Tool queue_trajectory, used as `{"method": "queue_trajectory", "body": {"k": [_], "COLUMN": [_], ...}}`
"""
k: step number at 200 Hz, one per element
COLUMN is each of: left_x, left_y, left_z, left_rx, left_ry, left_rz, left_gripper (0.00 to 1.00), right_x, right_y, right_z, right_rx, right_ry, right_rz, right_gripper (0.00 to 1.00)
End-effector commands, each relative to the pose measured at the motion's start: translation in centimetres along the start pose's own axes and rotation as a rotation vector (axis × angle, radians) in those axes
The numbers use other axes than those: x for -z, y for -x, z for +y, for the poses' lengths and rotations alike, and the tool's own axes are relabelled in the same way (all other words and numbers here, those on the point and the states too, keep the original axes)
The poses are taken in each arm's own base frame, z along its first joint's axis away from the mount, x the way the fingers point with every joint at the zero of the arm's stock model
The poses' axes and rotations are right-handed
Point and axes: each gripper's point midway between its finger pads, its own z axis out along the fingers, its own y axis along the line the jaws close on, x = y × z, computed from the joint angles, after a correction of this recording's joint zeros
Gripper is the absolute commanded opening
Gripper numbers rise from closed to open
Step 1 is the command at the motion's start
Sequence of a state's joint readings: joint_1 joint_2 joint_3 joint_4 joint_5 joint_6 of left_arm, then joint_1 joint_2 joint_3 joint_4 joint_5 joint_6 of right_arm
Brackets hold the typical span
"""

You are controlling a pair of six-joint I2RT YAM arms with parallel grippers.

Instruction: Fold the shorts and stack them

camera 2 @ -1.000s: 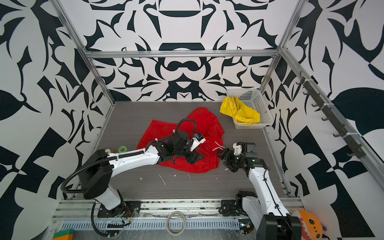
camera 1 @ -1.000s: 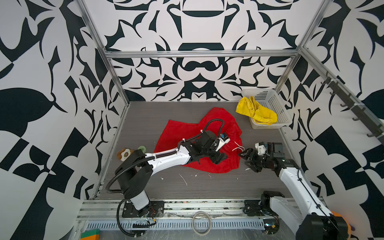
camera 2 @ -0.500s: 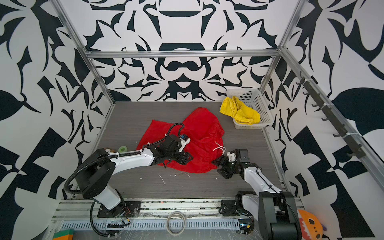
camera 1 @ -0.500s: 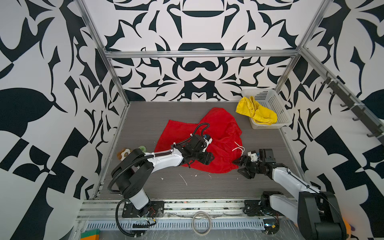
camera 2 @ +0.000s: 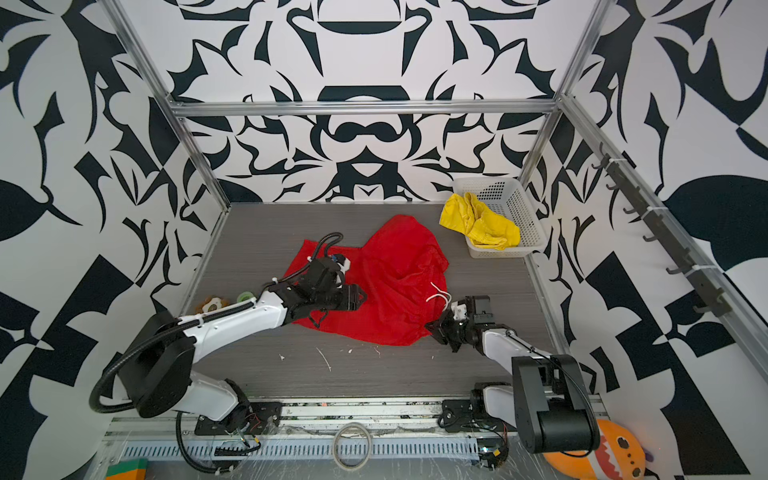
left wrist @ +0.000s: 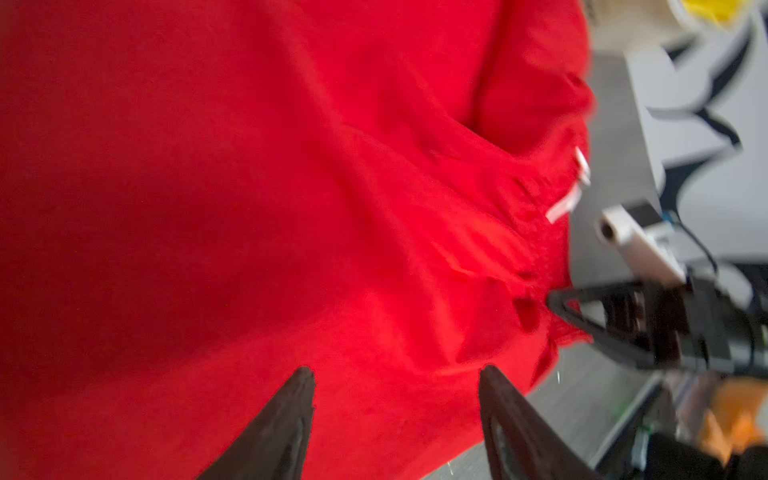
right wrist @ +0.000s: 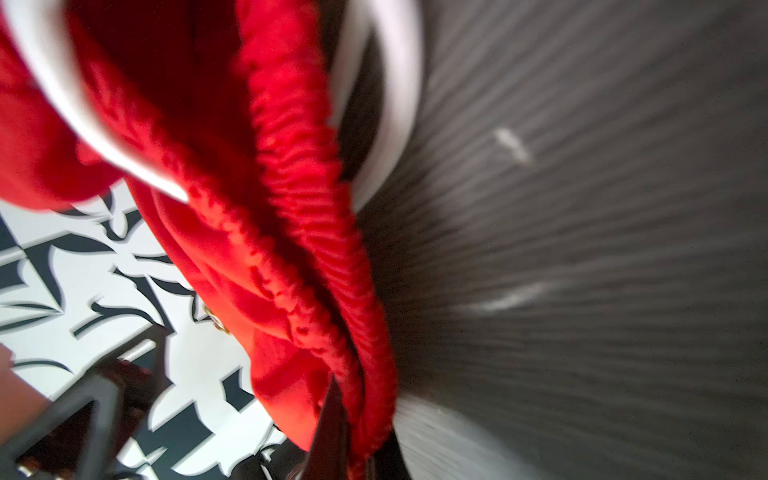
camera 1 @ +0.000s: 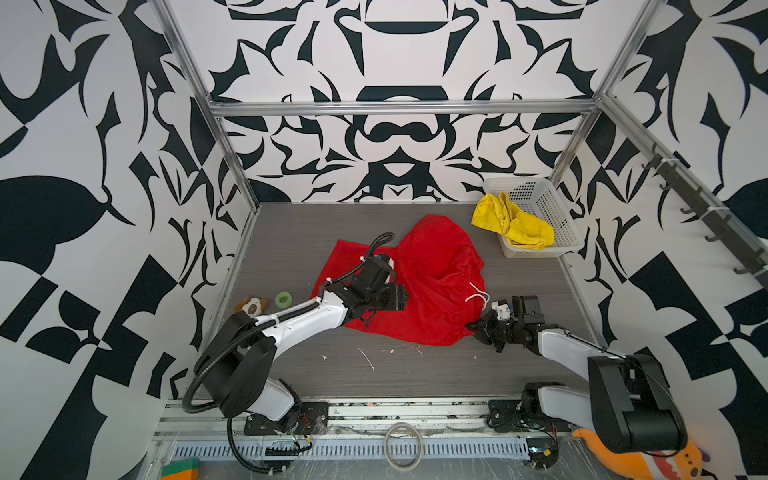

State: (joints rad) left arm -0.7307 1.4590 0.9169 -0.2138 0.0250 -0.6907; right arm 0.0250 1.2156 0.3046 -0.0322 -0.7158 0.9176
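In both top views the right gripper (camera 1: 473, 327) was clamped tight on the crumpled thin red shorts (camera 1: 436, 282) at their near-right waistband mid-table, left gripper (camera 1: 401, 297) gaped empty over them, bright yellow shorts (camera 1: 515, 226) sat in the far-right white perforated basket (camera 1: 557, 224), and nothing was folded yet.

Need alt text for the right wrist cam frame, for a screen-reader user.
Blurred close-up: the right gripper is shut on the gathered elastic waistband of the red shorts. A white drawstring loops around the bunched fabric. Behind it are the grey tabletop and a black-and-white patterned wall.
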Motion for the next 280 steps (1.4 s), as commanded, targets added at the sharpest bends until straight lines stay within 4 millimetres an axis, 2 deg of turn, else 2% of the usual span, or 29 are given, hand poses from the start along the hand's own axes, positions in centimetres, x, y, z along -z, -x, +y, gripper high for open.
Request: {"method": "queue_trajectory", "body": {"k": [1, 18, 23, 43, 64, 86, 121, 167, 177, 220, 280], "left_x": [4.2, 6.5, 7.6, 9.7, 11.2, 11.6, 10.4, 8.9, 8.2, 8.0, 7.4], "left_y": [-1.1, -1.8, -1.6, -2.4, -3.4, -4.8, -5.3, -3.7, -4.0, -3.8, -2.4], "left_z": [6.9, 10.6, 11.2, 14.5, 17.5, 19.7, 21.7, 23.1, 23.6, 25.1, 26.2], "left_rx": [0.335, 0.541, 0.596, 0.827, 0.99, 1.096, 1.163, 1.178, 1.182, 1.16, 1.124], "left_ry": [0.271, 0.301, 0.28, 0.249, 0.255, 0.289, 0.307, 0.321, 0.344, 0.416, 0.446], "left_rz": [0.054, 0.052, 0.022, -0.043, -0.088, -0.06, -0.012, -0.022, 0.009, 0.002, -0.02], "left_gripper": [0.67, 0.67, 0.67, 0.65, 0.62, 0.58, 0.56, 0.55, 0.55, 0.53, 0.52], "right_x": [0.7, 0.7, 0.7, 0.9, 1.1, 1.2, 0.9, 0.6, 0.6, 0.8, 1.1], "right_y": [0.8, 0.6, 0.6, 0.4, 0.4, 0.3, 0.2, -0.4, -0.5, -0.6, -1.0], "right_z": [1.0, 1.3, 1.4, 1.9, 2.4, 2.7, 3.1, 3.6, 3.6, 3.9, 3.6], "right_rx": [0.064, 0.071, 0.077, 0.096, 0.118, 0.138, 0.156, 0.183, 0.186, 0.191, 0.192], "right_ry": [-0.026, -0.02, -0.02, -0.02, -0.024, -0.028, -0.031, -0.039, -0.04, -0.042, -0.055], "right_rz": [-0.036, -0.032, -0.033, -0.041, -0.048, -0.047, -0.037, -0.032, -0.031, -0.039, -0.033], "right_gripper": [0.0, 0.0, 0.0, 0.0, 0.0, 0.0, 0.0, 0.0, 0.0, 0.0, 0.0]}}
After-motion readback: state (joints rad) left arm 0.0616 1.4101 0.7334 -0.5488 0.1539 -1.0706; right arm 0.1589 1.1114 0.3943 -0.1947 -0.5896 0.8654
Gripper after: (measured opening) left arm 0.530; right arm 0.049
